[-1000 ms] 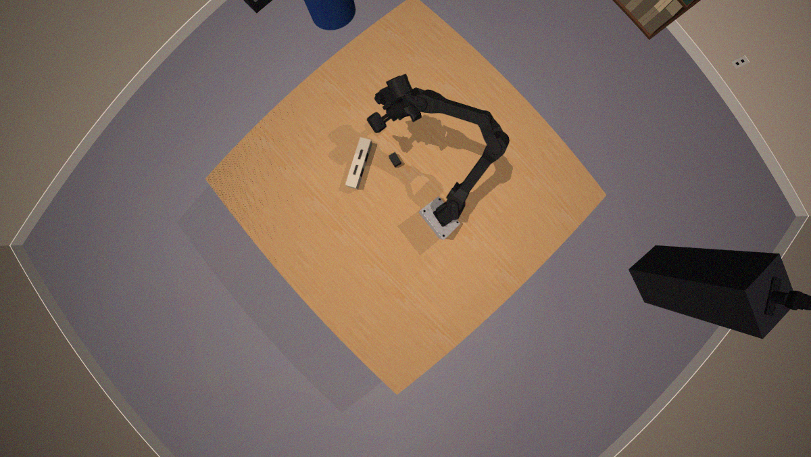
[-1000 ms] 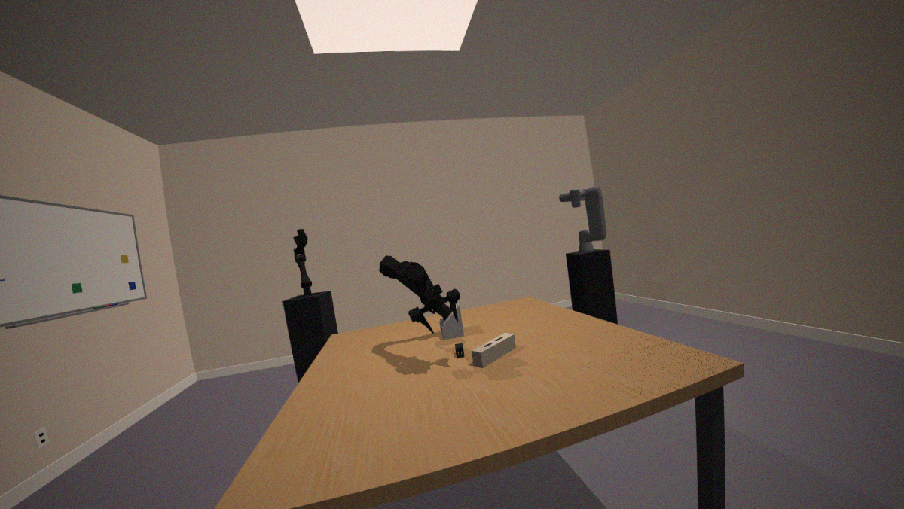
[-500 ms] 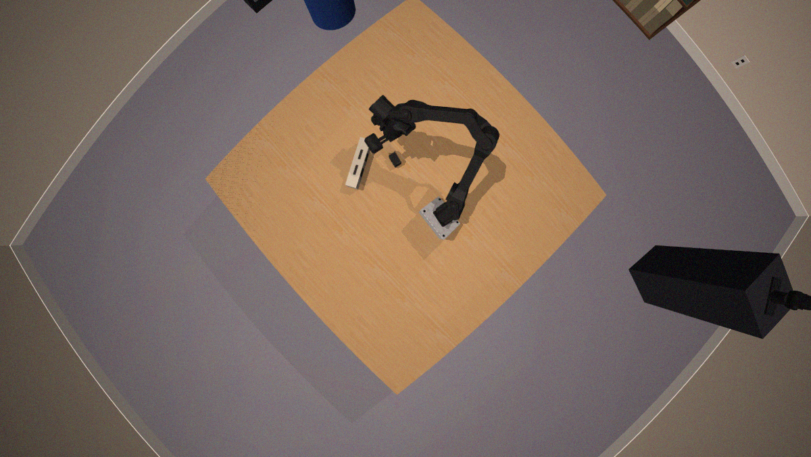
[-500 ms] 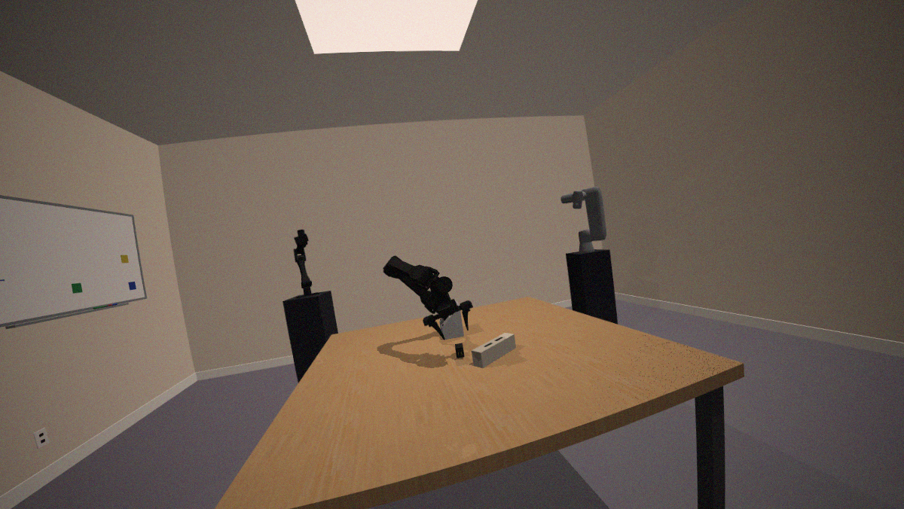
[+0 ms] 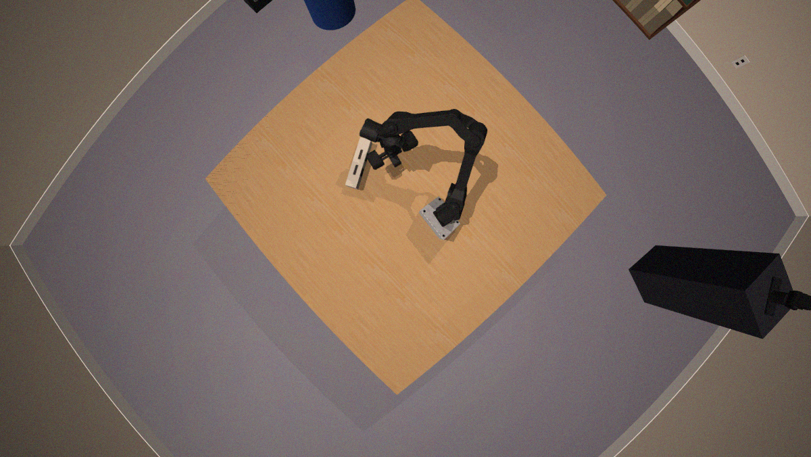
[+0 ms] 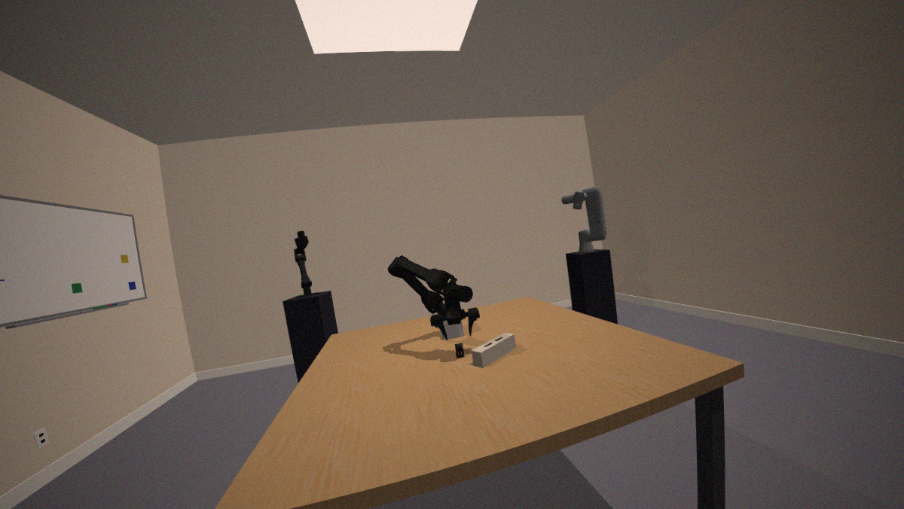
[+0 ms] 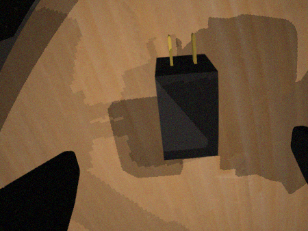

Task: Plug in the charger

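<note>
Two parted jaws [image 5: 386, 164] [image 6: 458, 335], gripping nothing, leave room around the charger's [image 6: 459, 350] [image 7: 188, 114] side edges.

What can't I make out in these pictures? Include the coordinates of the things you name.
- Charger [image 6: 459, 350] [image 7: 188, 113]: its prongs are too small to tell in the exterior view.
- Power strip [image 5: 358, 163] [image 6: 493, 350]: the top view's upper end is hidden by the arm [image 5: 434, 119] [image 6: 420, 278].
- Gripper: both fingers are cut off by the wrist view's edges.
- Blue bin [image 5: 332, 13]: cut off by the top view's edge.

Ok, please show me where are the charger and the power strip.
charger [image 6: 459, 351] [image 7: 189, 116]: exterior and wrist views, on its body
power strip [image 5: 357, 164] [image 6: 493, 351]: top and exterior views, on its body
</note>
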Available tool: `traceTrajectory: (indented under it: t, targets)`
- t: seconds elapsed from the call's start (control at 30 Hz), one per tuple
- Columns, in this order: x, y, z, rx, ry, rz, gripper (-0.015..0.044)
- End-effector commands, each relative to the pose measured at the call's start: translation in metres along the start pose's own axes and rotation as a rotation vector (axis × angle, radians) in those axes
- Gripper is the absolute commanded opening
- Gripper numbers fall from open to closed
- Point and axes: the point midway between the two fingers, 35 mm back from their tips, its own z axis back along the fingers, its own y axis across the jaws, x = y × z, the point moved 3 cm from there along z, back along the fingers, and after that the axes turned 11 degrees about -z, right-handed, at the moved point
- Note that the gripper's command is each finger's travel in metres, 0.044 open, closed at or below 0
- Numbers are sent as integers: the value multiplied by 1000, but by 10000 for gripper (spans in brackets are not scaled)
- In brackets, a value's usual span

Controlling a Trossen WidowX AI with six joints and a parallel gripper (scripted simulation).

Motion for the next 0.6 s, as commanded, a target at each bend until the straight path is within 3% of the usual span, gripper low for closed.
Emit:
traceTrajectory:
  t: [0.0, 0.57]
  targets:
    - [-5, -2, -4, -34, 11, -8, 440]
    - [-4, -2, -24, -34, 11, -8, 440]
